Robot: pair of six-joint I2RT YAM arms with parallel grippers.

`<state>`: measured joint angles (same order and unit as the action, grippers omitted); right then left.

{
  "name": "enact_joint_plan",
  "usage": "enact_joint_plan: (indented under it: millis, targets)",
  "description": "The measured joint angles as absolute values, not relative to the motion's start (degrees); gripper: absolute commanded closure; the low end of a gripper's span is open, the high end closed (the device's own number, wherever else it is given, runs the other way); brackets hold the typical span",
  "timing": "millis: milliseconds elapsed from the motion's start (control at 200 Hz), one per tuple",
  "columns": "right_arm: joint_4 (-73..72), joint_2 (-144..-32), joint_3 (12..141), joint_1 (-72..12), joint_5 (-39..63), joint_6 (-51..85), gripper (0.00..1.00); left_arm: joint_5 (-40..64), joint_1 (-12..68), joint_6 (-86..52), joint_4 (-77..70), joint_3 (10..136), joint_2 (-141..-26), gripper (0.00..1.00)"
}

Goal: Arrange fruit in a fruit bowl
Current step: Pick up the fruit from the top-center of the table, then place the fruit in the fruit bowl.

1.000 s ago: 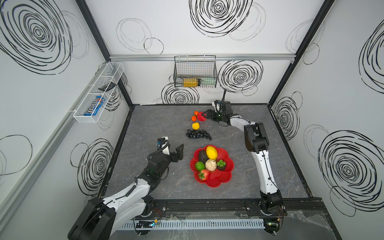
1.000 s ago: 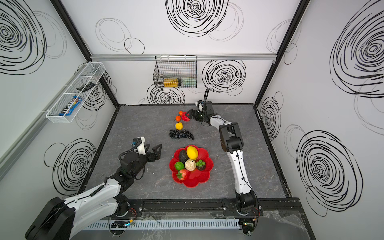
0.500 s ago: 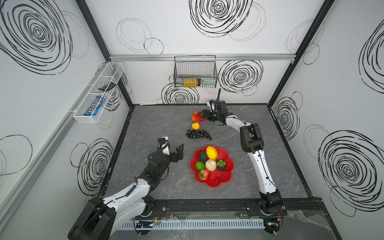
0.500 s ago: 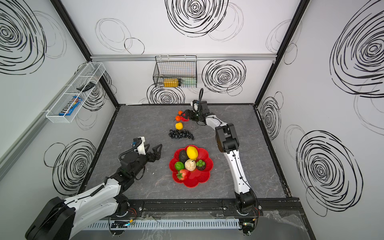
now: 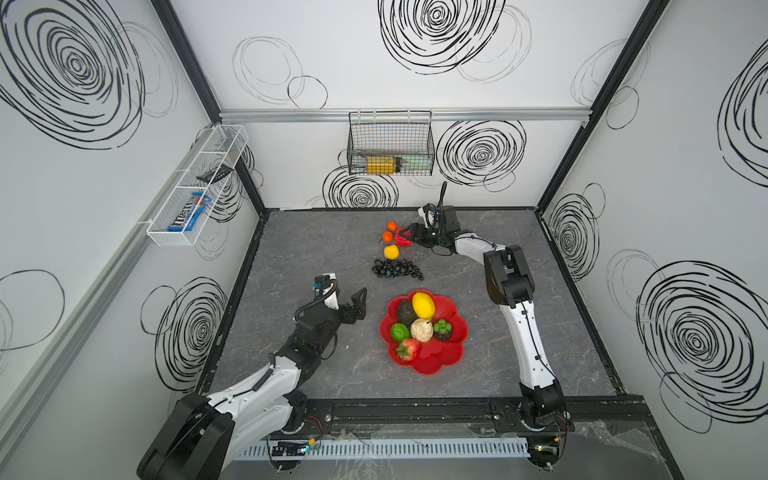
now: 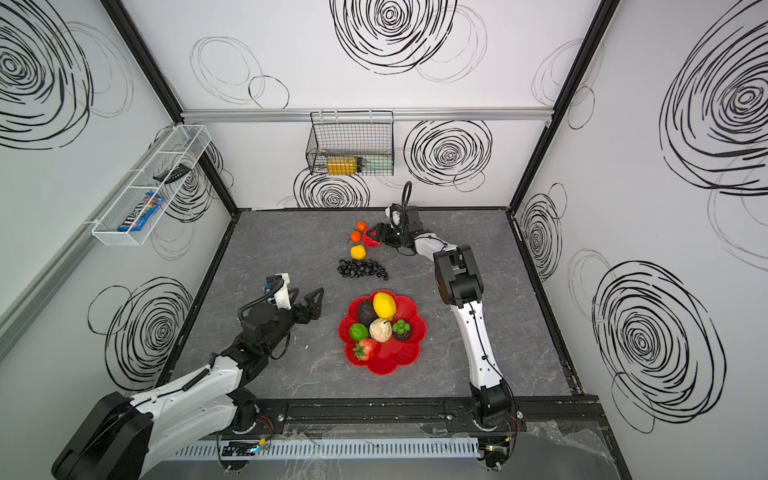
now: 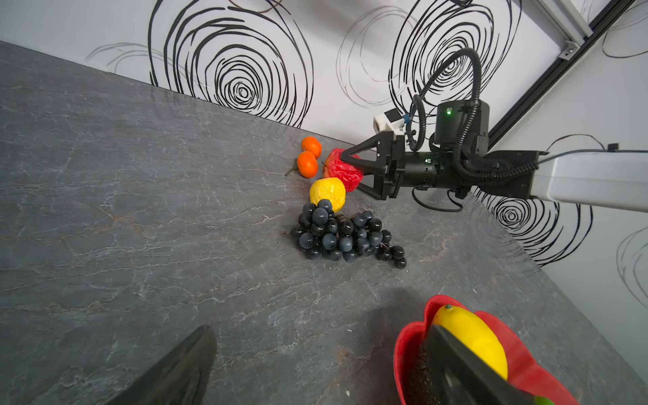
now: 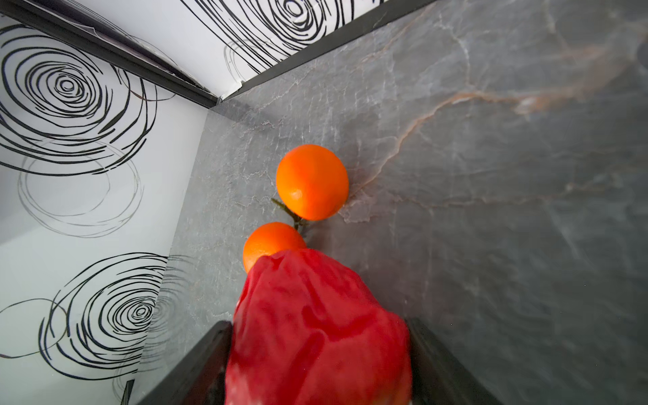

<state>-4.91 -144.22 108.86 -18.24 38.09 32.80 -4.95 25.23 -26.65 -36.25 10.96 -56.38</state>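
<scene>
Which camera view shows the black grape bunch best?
The left wrist view: there the grape bunch is near and large, whole, and its single berries can be told apart. In both top views it is only a small dark cluster behind the red bowl. The right wrist view does not show it.

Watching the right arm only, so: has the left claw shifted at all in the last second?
No. In both top views the left claw sits open at the same gap from the red bowl as a second ago.
</scene>
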Motion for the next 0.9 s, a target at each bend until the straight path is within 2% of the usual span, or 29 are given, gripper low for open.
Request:
enact_joint_plan:
  millis: [515, 901]
  targets:
    - [-15.8, -118.1, 75.4, -12.5, 39.0, 36.8, 0.28, 2.6, 24.2, -28.2, -41.6, 10.7, -59.7, 0.05]
    - [-19.1, -95.9, 52.5, -12.5, 43.5, 37.2, 0.29, 13.1, 24.2, -30.7, -49.2, 10.6, -64.3, 0.13]
